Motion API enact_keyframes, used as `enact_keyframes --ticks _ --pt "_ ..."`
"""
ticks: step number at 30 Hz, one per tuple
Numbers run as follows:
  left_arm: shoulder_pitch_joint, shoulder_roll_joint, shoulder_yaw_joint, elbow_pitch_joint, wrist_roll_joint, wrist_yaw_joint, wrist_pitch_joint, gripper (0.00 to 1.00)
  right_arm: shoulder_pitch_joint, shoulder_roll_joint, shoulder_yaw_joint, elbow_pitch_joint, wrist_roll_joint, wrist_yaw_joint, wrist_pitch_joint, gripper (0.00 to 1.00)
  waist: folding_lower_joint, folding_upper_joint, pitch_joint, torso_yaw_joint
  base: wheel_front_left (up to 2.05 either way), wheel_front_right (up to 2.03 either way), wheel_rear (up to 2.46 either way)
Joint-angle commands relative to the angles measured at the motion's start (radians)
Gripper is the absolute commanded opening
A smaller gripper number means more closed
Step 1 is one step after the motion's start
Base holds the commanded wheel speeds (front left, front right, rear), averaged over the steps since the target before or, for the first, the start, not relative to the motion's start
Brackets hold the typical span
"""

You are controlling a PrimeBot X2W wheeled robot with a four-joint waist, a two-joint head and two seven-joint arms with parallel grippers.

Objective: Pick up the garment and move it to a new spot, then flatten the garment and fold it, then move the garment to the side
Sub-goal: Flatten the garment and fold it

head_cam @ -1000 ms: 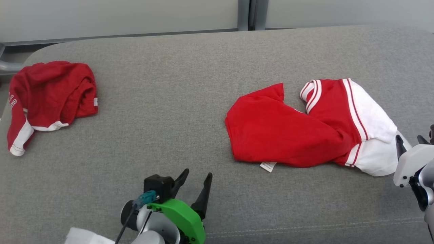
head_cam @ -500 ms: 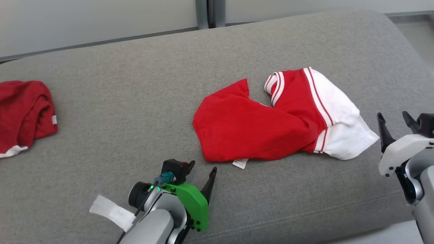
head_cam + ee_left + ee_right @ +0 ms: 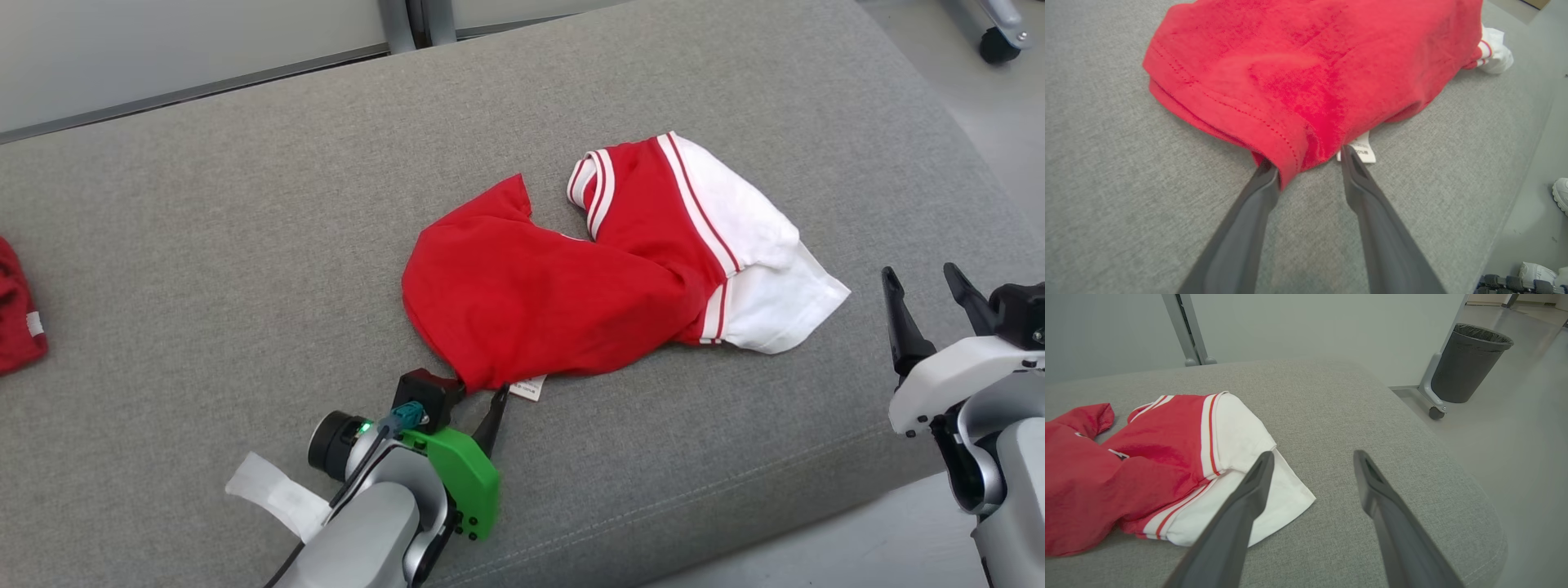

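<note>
The garment (image 3: 571, 286) is a red shirt with white sleeves, lying crumpled on the grey cushion (image 3: 245, 229). My left gripper (image 3: 478, 398) sits at its near red corner. In the left wrist view the hem corner of the garment (image 3: 1298, 81) lies between the two spread fingers (image 3: 1253, 204) of the left gripper (image 3: 1306, 161), beside a white label (image 3: 1363, 149). The jaws stand apart, not clamped. My right gripper (image 3: 920, 273) is open a little to the right of the white sleeve (image 3: 775, 302). In the right wrist view the right gripper (image 3: 1313, 454) holds nothing, the sleeve (image 3: 1241, 433) just left of it.
Another red garment (image 3: 16, 314) lies at the far left edge. The cushion's front edge runs just below the grippers and its right end drops to the floor. A black waste bin (image 3: 1470, 363) and a wheeled stand (image 3: 992, 37) are off to the right. A white shoe (image 3: 1560, 194) is on the floor.
The head camera has swung right, shifting the whole picture left. My left gripper has moved forward onto the garment's near corner and its jaws have narrowed a little.
</note>
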Motion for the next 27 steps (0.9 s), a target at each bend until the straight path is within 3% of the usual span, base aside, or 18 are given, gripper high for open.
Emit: enact_keyframes --ticks 1,2,12,20,27 --pt "-0.016 -0.003 -0.004 -0.01 0.007 -0.003 -0.019 0.09 0.019 0.005 -0.015 -0.015 -0.01 -0.002 0.003 1.0 0.0 -0.0001 -0.003 0.007 0.0 0.0 0.0" --pt "-0.016 -0.005 -0.004 -0.022 0.01 0.0 -0.031 0.0 0.028 0.011 -0.024 -0.024 -0.013 -0.002 0.006 1.0 0.0 -0.0001 -0.006 0.013 0.0 0.0 0.0" --pt "0.027 0.031 0.031 -0.267 0.067 0.069 -0.069 0.0 0.087 0.057 -0.083 -0.064 -0.037 -0.002 0.014 1.0 0.0 -0.0001 -0.039 0.096 0.0 0.0 0.0" --pt "0.115 0.119 0.061 -0.655 0.14 0.166 -0.069 0.0 0.111 0.079 -0.118 -0.089 -0.054 -0.002 0.022 1.0 0.0 -0.0001 -0.061 0.152 0.0 0.0 0.0" --pt "0.152 0.169 0.022 -0.983 0.197 0.229 0.026 0.0 0.122 0.089 -0.128 -0.108 -0.065 -0.002 0.03 1.0 0.0 -0.0001 -0.063 0.168 0.0 0.0 0.0"
